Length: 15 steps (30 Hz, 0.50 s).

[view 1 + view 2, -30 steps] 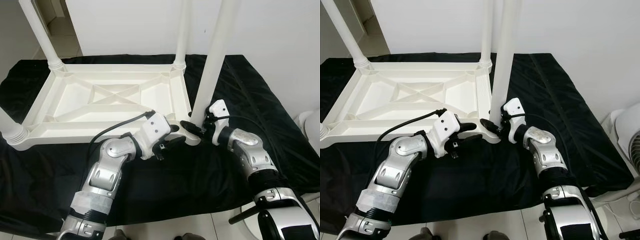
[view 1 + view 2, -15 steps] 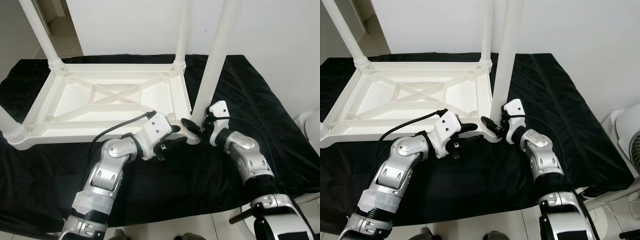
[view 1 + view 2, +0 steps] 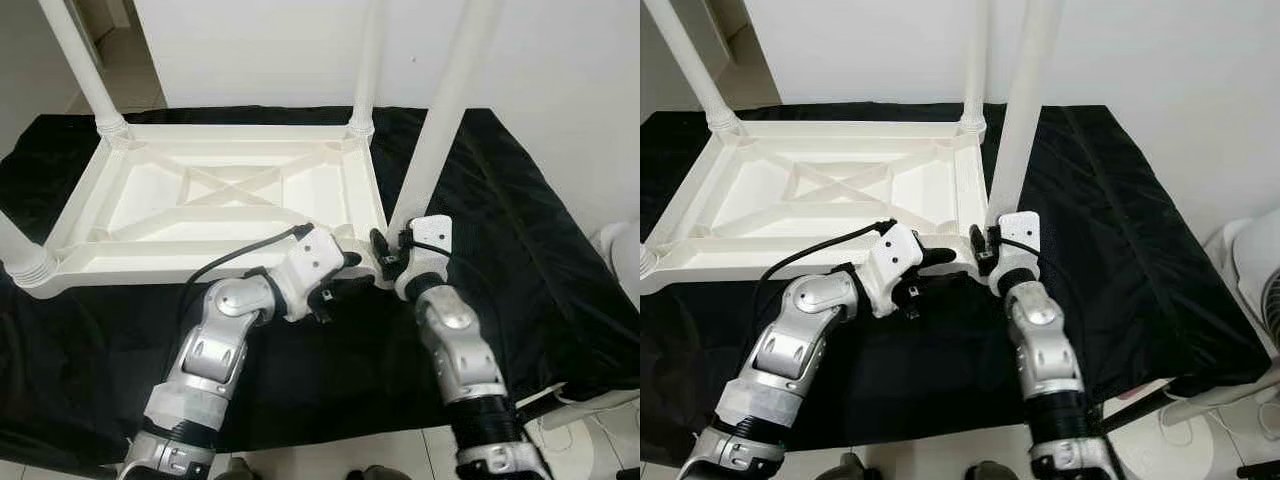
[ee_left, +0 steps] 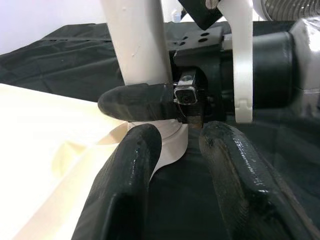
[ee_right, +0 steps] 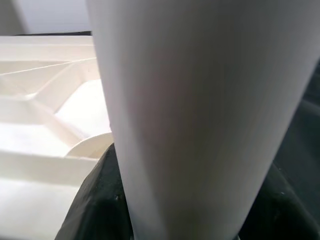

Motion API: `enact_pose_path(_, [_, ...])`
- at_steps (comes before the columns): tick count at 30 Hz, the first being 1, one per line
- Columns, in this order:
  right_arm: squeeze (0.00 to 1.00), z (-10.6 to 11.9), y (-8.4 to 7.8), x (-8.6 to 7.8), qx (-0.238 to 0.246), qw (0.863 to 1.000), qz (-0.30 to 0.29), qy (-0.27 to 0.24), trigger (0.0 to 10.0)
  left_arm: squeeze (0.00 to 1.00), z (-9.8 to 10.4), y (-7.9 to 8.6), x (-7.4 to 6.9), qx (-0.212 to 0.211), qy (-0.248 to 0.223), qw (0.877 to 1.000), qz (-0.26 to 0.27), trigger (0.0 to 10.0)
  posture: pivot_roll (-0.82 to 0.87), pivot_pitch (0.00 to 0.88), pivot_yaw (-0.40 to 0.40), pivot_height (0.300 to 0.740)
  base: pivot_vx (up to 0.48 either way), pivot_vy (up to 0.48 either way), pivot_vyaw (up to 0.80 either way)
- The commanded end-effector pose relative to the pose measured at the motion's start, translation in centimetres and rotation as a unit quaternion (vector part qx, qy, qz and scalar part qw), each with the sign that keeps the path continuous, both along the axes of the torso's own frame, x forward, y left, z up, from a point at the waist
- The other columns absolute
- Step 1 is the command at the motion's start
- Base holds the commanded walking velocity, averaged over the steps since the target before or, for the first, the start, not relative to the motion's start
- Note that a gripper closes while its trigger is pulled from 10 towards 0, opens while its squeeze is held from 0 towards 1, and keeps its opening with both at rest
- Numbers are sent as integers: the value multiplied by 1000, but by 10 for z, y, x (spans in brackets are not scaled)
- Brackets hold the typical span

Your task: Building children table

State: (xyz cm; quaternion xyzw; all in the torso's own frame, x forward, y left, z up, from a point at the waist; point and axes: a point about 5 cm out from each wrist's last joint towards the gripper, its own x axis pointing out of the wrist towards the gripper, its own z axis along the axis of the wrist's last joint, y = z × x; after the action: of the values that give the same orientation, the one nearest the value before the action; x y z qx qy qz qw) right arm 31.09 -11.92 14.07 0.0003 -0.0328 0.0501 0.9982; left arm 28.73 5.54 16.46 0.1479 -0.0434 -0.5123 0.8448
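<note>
Right arm has swung inward since a second ago, forearm now near straight ahead. Right gripper (image 3: 987,250) clamps the base of the near-right table leg (image 3: 440,125), one finger (image 4: 137,102) wrapped across it. Left gripper (image 3: 352,275) just beside that corner, fingers parted, holding nothing. Upturned white table (image 3: 215,205) lies on black cloth (image 3: 520,220); other legs upright beyond. No readable writing, though wrist views are close and poor.

An upturned white plastic children's table (image 3: 215,205) is lying on a black cloth (image 3: 520,230). The right end effector (image 3: 388,262) is clamping the base of the near-right table leg (image 3: 435,130), while the left end effector (image 3: 350,275) is resting just beside that corner.
</note>
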Motion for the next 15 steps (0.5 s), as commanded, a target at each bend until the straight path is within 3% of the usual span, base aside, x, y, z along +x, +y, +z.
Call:
enact_pose_path(1, [0,-3,1,-2,8,1000,-18,9,10000,0,-1,3,6,-9,-10,998,65,10000,-106,44,11,740,0,0,0])
enact_pose_path(5, [0,1,16,-6,17,1000,-6,6,10000,0,1,2,6,-10,-13,998,61,10000,-106,43,16,740,0,0,0])
enact_pose_path(11, [31,6,10,-6,14,1000,-18,-5,10000,0,0,2,6,-7,-14,998,57,10000,-111,36,23,740,0,0,0])
enact_pose_path(12, [702,7,9,-6,19,1000,-13,-9,10000,0,0,2,6,-7,-14,998,56,10000,-111,34,24,740,0,0,0])
enact_pose_path(13, [702,7,9,-6,19,1000,-13,-9,10000,0,0,2,6,-7,-14,998,56,10000,-111,34,24,740,0,0,0])
enact_pose_path(14, [1000,9,7,-5,21,1000,-12,-13,10000,0,1,1,5,-7,-14,998,55,10000,-110,34,23,740,0,0,0])
enact_pose_path(15, [1000,10,6,-5,23,1000,-7,-14,10000,0,1,1,5,-7,-15,998,53,10000,-109,33,21,740,0,0,0])
